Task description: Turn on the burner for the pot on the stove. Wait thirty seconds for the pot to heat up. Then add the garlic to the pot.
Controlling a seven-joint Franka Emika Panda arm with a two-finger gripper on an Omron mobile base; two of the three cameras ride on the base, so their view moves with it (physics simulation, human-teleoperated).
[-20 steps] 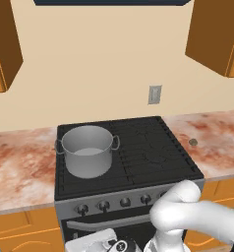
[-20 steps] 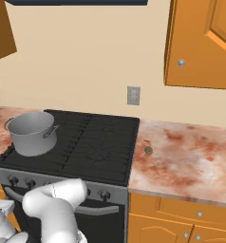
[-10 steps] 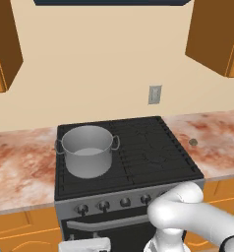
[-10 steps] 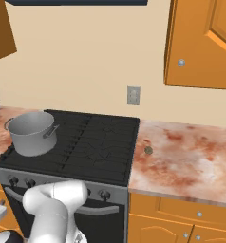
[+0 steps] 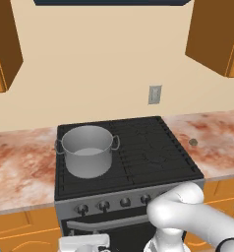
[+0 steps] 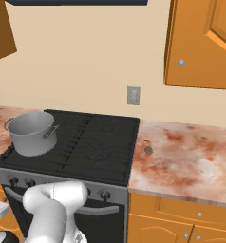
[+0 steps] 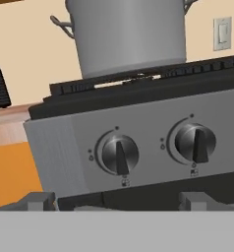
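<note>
The tool sits low in front of the stove, jaws fully apart and holding nothing; in the hand view its 2 tips rise at the bottom, 1 to the left of the 2 nearest knobs and 1 about under the right one.

The pot stands on the front-left part of the cooktop. The garlic lies on the worktop to the right of the stove, well apart from the pot.

Risks from here:
- Wrong knob. The hand view shows a left knob and a right knob side by side, both pointing down, and more knobs line the panel in the base views. Nothing legible says which one feeds the pot's burner, so a guess by position could light an empty burner and the pot would stay cold.
- Poor grip. The knobs are small and smooth; jaws closing off-centre could slip round the knob rather than turn it.
- Collision. The tool is low, near the oven handle, and a straight push forward could strike it or the panel.
- Later, the garlic is tiny and round, so it could roll away from a pinch.
</note>
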